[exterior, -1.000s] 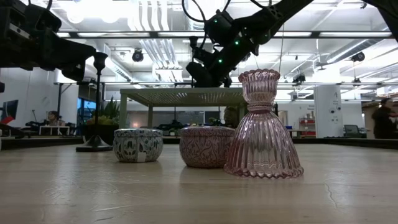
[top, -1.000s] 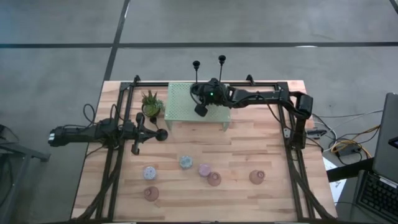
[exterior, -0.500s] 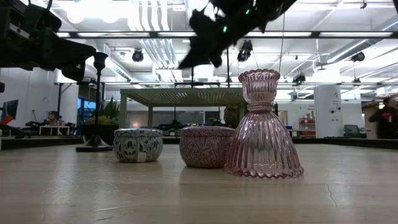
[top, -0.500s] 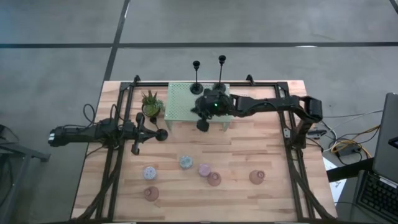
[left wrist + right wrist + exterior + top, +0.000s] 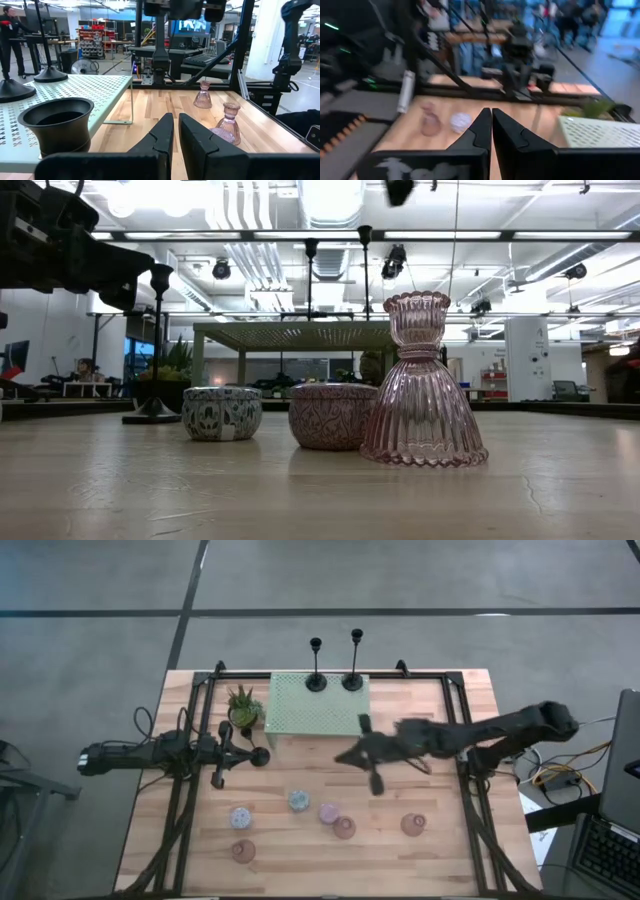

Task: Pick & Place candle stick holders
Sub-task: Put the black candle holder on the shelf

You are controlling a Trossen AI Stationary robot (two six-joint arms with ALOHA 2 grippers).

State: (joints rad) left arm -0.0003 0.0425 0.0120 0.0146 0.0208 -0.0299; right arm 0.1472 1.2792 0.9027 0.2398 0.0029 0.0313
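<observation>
Overhead, two black candlesticks (image 5: 334, 680) are standing on the shelf (image 5: 320, 705) while the right gripper (image 5: 352, 755), closed and empty, is hanging above six short holders (image 5: 344, 828); at table height, the ribbed pink holder (image 5: 424, 385) is looking easy to topple if clipped; the left gripper (image 5: 174, 131) is sitting closed, empty.

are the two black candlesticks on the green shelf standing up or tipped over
Upright: in the high view both black candlesticks stand on their round bases on the green shelf.

Ribbed glossy pink glass holder (image 5: 423, 385); matt wood-plank table (image 5: 440, 860); perforated painted-metal shelf (image 5: 318, 712).
</observation>
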